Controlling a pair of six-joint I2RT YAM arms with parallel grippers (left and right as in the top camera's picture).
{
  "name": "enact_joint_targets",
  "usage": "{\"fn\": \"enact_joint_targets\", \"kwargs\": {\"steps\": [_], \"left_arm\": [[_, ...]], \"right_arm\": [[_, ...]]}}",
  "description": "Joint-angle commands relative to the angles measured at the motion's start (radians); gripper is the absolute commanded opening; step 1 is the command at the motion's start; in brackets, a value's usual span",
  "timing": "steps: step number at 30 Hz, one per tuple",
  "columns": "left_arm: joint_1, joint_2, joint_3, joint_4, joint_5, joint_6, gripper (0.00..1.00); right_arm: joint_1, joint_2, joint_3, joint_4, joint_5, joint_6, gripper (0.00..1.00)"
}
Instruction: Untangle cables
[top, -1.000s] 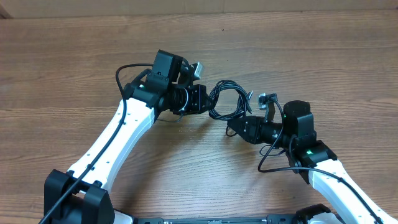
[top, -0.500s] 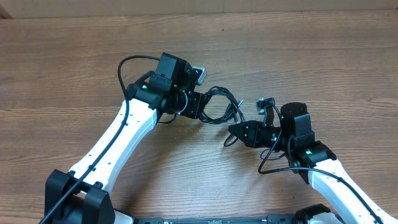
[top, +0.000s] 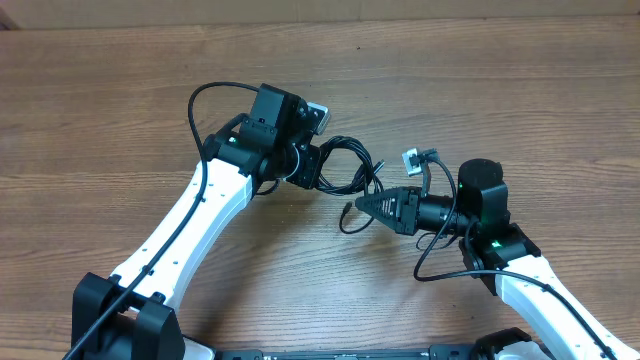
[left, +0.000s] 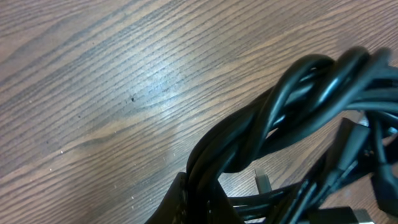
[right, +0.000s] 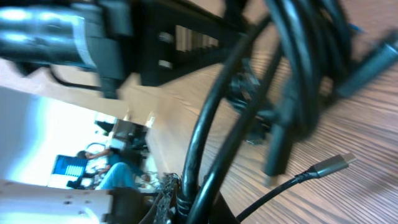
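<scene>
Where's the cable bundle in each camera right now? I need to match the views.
Overhead: the cables sit just above the picture's centre, between the two arm tips.
Left wrist: the cables are a twisted rope running from bottom centre to the right edge.
Right wrist: the cables rise from bottom centre to top right.
Shared landmark: the wooden table under them in all three views.
</scene>
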Motion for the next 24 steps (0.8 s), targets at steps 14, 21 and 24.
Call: {"fn": "enact_joint_targets", "kwargs": {"steps": [14, 21, 24], "left_arm": [[-0.060, -0.026, 0.018, 0.024, 0.193, 0.027, 0.05], [-0.148, -0.026, 0.018, 0.025, 0.194, 0.027, 0.04], [-0.161, -0.026, 0.018, 0.026, 0.224, 0.027, 0.04]], "right_arm": [[-0.002, -0.005, 0.018, 0.150, 0.233, 0.324, 0.04], [-0.002, -0.005, 0.018, 0.024, 0.390, 0.323, 0.04], [-0.002, -0.005, 0.018, -0.063, 0.483, 0.323, 0.04]]}}
